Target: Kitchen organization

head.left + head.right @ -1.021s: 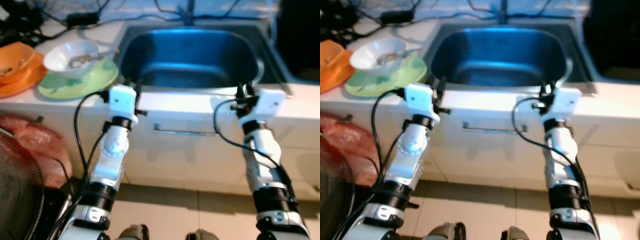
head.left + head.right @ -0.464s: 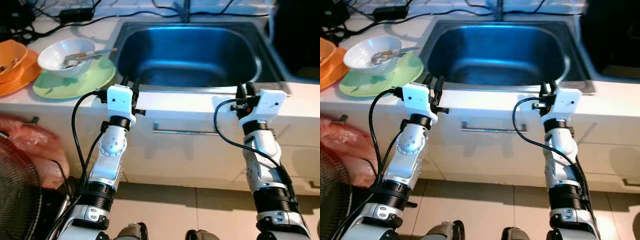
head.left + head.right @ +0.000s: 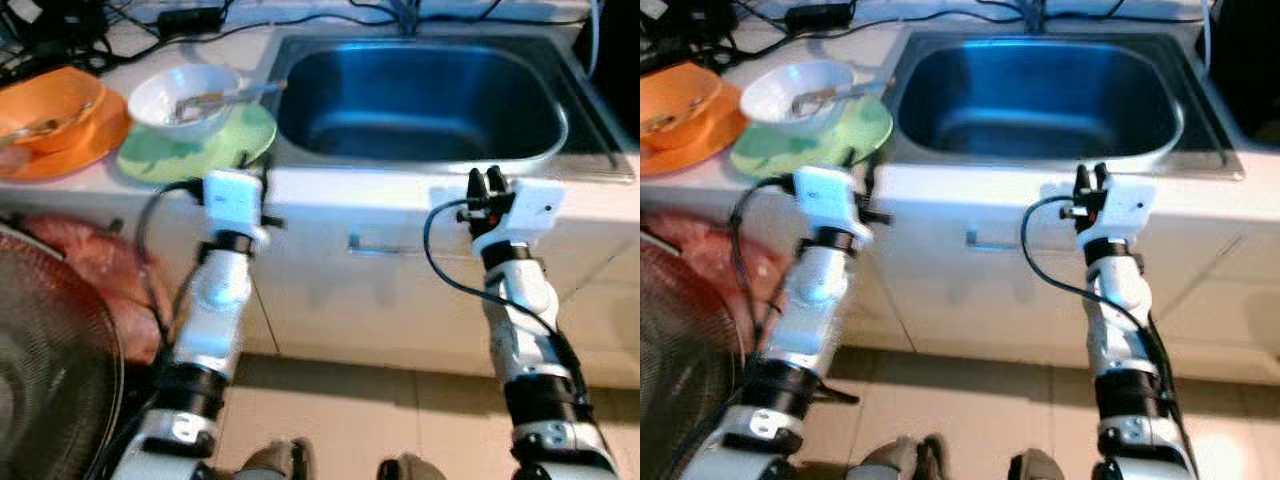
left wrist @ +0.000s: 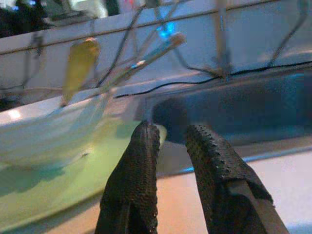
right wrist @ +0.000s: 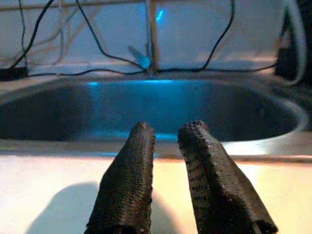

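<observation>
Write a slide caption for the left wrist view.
Left claw hovers empty over the counter edge, aimed between the white bowl on its green plate and the steel sink.

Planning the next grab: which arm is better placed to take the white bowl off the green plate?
Left. The left gripper sits beside the green plate holding the white bowl; the right gripper faces the sink, farther off.

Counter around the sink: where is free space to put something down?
Free: the sink basin and the white counter strip along its front edge. Crowded: left of the sink, with the white bowl on the green plate, the orange dishes and cables behind.
</observation>
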Tool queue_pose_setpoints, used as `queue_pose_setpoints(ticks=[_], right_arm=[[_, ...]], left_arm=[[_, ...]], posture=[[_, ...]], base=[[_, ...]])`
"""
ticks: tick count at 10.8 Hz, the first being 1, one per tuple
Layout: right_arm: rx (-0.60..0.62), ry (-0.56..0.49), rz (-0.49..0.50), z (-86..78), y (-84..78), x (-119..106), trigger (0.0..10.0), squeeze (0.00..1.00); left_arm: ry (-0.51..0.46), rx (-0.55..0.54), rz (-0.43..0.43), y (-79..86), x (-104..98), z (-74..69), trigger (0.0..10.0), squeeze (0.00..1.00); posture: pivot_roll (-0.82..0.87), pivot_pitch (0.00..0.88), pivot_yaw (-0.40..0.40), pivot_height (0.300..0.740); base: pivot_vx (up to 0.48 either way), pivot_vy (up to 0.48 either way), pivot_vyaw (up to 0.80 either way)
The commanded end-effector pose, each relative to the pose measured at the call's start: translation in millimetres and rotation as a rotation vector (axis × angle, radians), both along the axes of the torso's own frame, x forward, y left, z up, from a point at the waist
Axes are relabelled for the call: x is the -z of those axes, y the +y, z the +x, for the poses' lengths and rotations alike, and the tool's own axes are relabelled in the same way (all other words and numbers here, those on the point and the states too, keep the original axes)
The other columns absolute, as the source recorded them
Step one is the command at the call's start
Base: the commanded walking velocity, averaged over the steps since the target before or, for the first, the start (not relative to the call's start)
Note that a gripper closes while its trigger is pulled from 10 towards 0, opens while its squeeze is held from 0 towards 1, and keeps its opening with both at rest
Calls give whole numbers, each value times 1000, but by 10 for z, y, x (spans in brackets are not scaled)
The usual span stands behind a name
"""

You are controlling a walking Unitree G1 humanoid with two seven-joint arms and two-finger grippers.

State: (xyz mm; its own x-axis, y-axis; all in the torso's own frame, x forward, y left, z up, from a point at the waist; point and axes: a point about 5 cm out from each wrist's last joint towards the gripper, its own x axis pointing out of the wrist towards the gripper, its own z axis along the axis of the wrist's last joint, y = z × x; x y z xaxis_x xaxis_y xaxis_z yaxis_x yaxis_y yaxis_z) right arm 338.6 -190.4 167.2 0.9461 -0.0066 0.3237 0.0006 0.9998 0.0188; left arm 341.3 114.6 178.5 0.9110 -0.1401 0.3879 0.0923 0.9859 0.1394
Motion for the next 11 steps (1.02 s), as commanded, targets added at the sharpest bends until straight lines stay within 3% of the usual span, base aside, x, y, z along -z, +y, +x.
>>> queue_pose_setpoints(ticks=[1,8,11], right_arm=[[9,-36,16,3,-7,-79,10000,0],[25,-111,22,-9,-48,-253,10000,0],[23,-134,19,-7,-43,-320,10000,0]], left_arm=[[-4,-8,12,39,-16,4,10000,0],[-26,38,40,-56,-60,-9,10000,0],[-30,37,38,-52,-67,-8,10000,0]], posture=[[16,155,56,740],[13,148,59,740],[15,152,57,740]], base=[[259,0,0],[0,0,0],[325,0,0]])
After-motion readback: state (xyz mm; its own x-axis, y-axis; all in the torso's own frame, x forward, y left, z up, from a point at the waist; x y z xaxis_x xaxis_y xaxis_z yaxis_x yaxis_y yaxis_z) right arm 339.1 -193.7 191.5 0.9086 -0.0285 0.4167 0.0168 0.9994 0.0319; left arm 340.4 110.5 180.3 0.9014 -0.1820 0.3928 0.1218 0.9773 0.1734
